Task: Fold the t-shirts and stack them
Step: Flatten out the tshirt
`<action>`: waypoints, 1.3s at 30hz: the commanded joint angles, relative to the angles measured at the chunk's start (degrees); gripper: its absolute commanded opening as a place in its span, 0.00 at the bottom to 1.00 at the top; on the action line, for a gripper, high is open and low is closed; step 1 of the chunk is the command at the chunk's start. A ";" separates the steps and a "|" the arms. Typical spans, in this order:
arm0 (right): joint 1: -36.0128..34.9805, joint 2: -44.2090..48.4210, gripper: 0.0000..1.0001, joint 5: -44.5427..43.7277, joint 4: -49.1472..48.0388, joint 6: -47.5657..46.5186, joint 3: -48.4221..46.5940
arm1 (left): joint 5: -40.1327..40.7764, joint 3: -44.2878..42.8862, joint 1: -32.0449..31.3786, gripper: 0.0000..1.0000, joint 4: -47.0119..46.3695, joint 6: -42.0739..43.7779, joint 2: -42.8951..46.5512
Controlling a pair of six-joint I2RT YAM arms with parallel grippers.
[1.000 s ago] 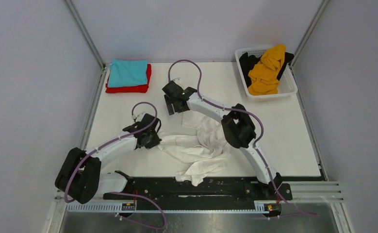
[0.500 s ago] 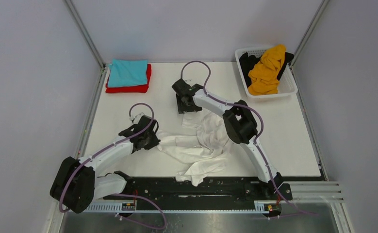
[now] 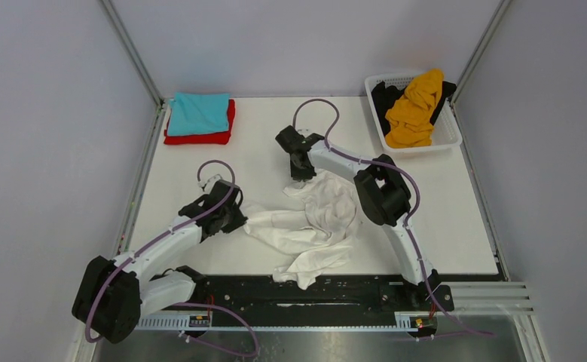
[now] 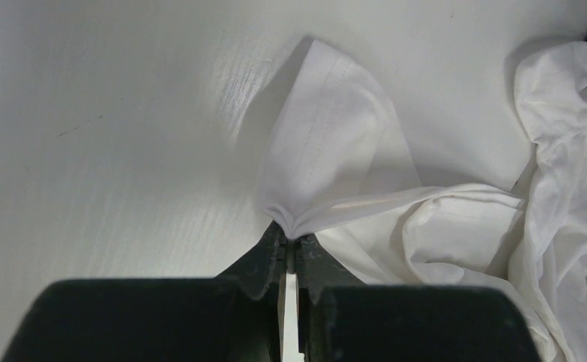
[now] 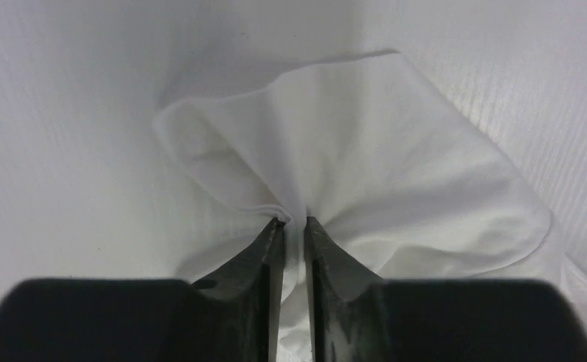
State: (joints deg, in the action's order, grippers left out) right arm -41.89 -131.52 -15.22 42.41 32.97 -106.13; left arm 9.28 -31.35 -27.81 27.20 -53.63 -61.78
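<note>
Overhead first: the left arm at seven o'clock wears white shells between chunky black joint housings, with a big black shoulder block at its root. The right arm at five o'clock is built the same. A thin purple left cable loops off one wrist, and a purple right cable arches off the other. Both are bolted to a black base rail at six o'clock. Up close, the left gripper and the right gripper have matte black fingers, wedge-shaped and narrowing to thin tips.
</note>
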 commanded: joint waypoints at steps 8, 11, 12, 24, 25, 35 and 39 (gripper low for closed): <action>2.92 12.70 0.00 -5.80 -2.60 -3.94 1.69 | 11.32 -10.37 -0.05 0.00 10.00 0.40 6.47; 4.34 25.96 0.00 -9.28 -6.63 -6.75 9.10 | 14.40 -16.26 -0.05 0.00 11.79 1.73 10.01; 4.87 31.97 0.00 -9.88 -7.88 -7.53 11.45 | 15.14 -18.02 -0.03 0.00 12.08 2.17 11.54; 5.16 72.53 0.00 -18.69 -9.47 -15.60 21.40 | 23.66 -42.52 0.01 0.00 13.71 11.70 26.25; 5.15 75.15 0.00 -18.63 -9.73 -15.95 21.44 | 24.25 -44.08 -0.04 0.00 13.45 12.47 27.35; 5.17 89.44 0.00 -21.14 -5.45 -20.67 12.72 | 27.76 -53.94 -0.03 0.00 10.88 17.65 38.66; 5.18 90.63 0.00 -18.59 -3.97 -21.63 7.41 | 26.85 -55.32 -0.05 0.00 10.76 17.59 41.41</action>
State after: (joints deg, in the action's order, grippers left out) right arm -36.53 -41.74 -33.47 37.58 14.15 -93.69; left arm 34.20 -85.03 -27.81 40.16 -37.93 -22.06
